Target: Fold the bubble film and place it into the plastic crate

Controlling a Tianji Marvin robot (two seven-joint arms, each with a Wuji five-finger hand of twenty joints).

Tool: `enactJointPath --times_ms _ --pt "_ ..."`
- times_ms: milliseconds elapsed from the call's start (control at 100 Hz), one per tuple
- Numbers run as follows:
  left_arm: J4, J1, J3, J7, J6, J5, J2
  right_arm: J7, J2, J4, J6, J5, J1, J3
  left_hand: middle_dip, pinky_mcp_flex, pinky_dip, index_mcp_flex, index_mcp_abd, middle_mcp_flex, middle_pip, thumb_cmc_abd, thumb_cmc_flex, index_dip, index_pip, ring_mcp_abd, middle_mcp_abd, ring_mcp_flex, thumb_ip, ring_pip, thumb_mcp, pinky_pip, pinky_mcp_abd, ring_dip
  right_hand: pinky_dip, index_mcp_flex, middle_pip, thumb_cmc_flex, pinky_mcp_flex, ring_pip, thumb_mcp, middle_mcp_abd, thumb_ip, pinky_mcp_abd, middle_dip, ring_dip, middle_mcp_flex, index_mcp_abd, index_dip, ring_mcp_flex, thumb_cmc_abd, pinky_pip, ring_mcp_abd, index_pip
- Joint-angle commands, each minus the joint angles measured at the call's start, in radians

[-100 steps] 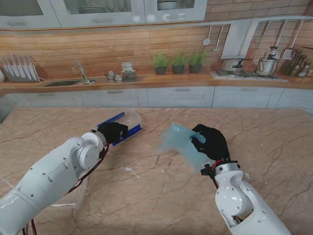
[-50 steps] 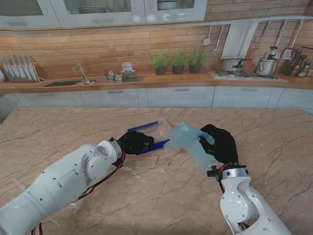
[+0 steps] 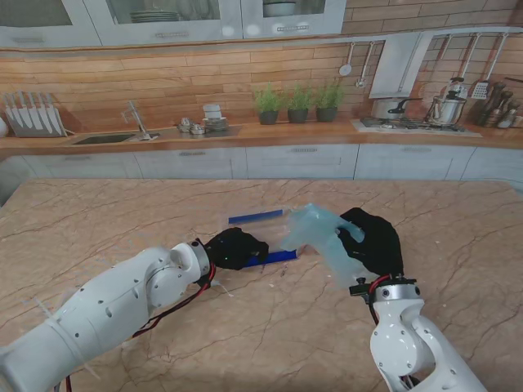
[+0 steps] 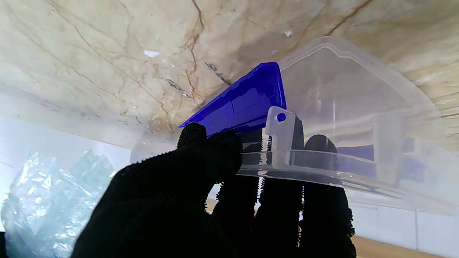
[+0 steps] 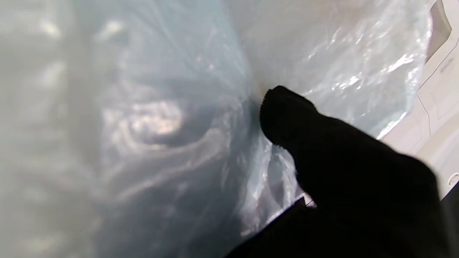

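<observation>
While both arms rise from the near corners of the marble table (image 3: pixel 122 208), their black-gloved hands meet around its middle. Nearest of the two, the right hand (image 3: pixel 374 242) is held up off the tabletop, right of centre, with its fingers closed on the bubble film (image 3: pixel 320 237). That film is a pale blue, crumpled, translucent bundle that sticks out to the left of the palm and hangs clear of the table. Seen from the right wrist, one gloved fingertip (image 5: pixel 278 107) presses into the film (image 5: pixel 143 125), which fills nearly the whole picture; how neatly it is folded cannot be told.

Just left of the film, the left hand (image 3: pixel 235 247) is clamped on the plastic crate (image 3: pixel 270 238), a clear box with blue handles at its rim. From the stand its clear walls are almost invisible; what shows is one blue strip close by the hand and a second blue strip (image 3: pixel 255 217) a little farther off. In the left wrist picture the thumb (image 4: pixel 195 143) lies over the clear rim of the crate (image 4: pixel 358 107) beside a blue handle (image 4: pixel 244 100), and the other fingers show dark through the clear plastic, on the rim's other side. Film and crate are near each other, the film at the crate's right side and not inside it.

Beyond the table stands a kitchen counter with a sink (image 3: pixel 110 137), three potted herbs (image 3: pixel 298 104) and a stove with pots (image 3: pixel 409 110) at far right.
</observation>
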State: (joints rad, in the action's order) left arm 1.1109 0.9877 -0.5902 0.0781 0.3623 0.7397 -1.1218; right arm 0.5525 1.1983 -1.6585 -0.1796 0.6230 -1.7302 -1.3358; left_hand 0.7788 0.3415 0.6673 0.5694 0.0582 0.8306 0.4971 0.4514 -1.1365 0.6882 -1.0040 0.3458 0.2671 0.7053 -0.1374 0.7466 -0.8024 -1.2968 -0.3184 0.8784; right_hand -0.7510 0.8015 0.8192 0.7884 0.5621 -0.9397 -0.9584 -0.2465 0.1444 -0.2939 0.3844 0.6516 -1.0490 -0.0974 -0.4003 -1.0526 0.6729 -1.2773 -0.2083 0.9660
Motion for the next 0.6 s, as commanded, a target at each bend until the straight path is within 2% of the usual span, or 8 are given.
enactJointPath --times_ms 0,590 --pt "-0.019 -0.007 0.016 0.015 0.018 0.019 -0.005 0.014 0.005 -0.010 -0.011 0.002 -0.008 0.000 0.013 0.006 0.005 -0.004 -0.010 0.025 0.059 0.011 -0.076 0.011 -0.029 -0.020 -0.115 0.024 -0.011 -0.012 -0.052 -0.010 0.020 0.022 -0.007 -0.011 0.031 0.038 -0.028 -0.045 0.001 -0.020 0.004 0.043 0.010 0.013 0.005 -0.031 -0.014 -0.001 -0.041 -0.017 -0.016 0.032" --pt "-0.031 -0.021 0.049 0.083 0.076 0.096 0.003 0.022 0.007 -0.021 -0.005 0.002 -0.020 -0.006 -0.001 0.007 -0.031 -0.004 -0.024 0.010 0.085 0.003 -0.099 0.012 -0.047 -0.037 -0.132 0.024 -0.018 -0.031 -0.055 0.028 0.015 0.017 -0.007 -0.013 0.032 0.037 -0.031 -0.046 0.005 -0.020 0.003 0.044 0.011 0.014 0.007 -0.031 -0.015 0.000 -0.045 -0.016 -0.016 0.031"
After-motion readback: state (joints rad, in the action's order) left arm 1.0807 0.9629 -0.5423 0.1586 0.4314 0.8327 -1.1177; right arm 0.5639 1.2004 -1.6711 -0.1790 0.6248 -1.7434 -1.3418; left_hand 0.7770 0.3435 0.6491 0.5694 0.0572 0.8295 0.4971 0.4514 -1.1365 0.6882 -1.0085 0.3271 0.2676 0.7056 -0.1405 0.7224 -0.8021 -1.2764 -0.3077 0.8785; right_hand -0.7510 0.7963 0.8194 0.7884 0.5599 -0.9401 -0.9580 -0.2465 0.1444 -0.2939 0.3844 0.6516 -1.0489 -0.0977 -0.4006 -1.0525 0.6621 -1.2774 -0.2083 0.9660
